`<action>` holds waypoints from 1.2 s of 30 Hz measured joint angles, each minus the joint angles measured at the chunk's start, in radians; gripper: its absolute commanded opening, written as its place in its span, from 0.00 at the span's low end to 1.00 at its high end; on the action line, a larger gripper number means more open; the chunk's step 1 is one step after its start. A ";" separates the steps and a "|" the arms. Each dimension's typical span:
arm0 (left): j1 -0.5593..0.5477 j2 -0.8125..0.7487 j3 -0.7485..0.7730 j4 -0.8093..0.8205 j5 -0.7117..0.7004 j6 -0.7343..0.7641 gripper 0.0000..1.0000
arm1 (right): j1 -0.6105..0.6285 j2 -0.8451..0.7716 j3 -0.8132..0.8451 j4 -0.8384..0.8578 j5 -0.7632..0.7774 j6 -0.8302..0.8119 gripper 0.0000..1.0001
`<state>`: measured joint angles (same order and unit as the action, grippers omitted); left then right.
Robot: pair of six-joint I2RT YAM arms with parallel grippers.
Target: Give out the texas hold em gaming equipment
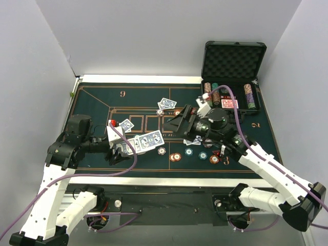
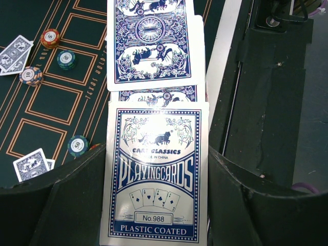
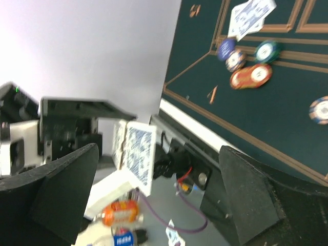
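Observation:
My left gripper [image 1: 117, 146] [image 2: 156, 159] is shut on a blue and white card box [image 2: 156, 179], held over the felt's near left. Blue-backed cards [image 2: 151, 41] [image 1: 149, 139] stick out of its open end. My right gripper [image 1: 177, 123] [image 3: 154, 192] is open and empty, a little right of those card ends; its view shows the box and cards [image 3: 139, 156]. Loose blue-backed cards [image 1: 167, 103] [image 1: 126, 124] lie on the green felt [image 1: 102, 102]. Several chips [image 1: 176, 156] [image 2: 50, 37] [image 3: 251, 76] lie at the near middle.
An open black foam-lined case [image 1: 233, 51] stands at the far right, with chip rows [image 1: 249, 96] and a red-backed deck [image 1: 229, 104] inside. The table's white near edge [image 1: 169, 180] runs below the chips. Grey walls close in both sides.

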<state>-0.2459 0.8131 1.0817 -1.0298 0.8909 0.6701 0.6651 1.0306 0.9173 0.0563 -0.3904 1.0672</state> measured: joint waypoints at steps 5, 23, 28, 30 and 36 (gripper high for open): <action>0.000 0.002 0.000 -0.002 0.000 0.000 0.30 | 0.167 0.082 0.096 -0.018 0.020 -0.022 0.98; 0.000 0.002 0.000 -0.007 0.000 0.006 0.30 | 0.258 0.187 0.075 -0.007 0.099 -0.008 0.51; 0.000 0.002 0.000 -0.014 -0.005 0.006 0.30 | 0.252 0.168 0.062 -0.003 0.107 0.005 0.37; 0.000 0.002 0.000 -0.014 -0.005 0.006 0.30 | 0.250 0.153 0.059 -0.003 0.109 0.007 0.29; 0.000 0.002 0.000 -0.014 -0.004 0.006 0.30 | 0.238 0.117 0.058 -0.005 0.114 0.010 0.23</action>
<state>-0.2455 0.8146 1.0821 -1.0435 0.8867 0.6765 0.9035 1.1473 0.9752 0.0513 -0.2768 1.0771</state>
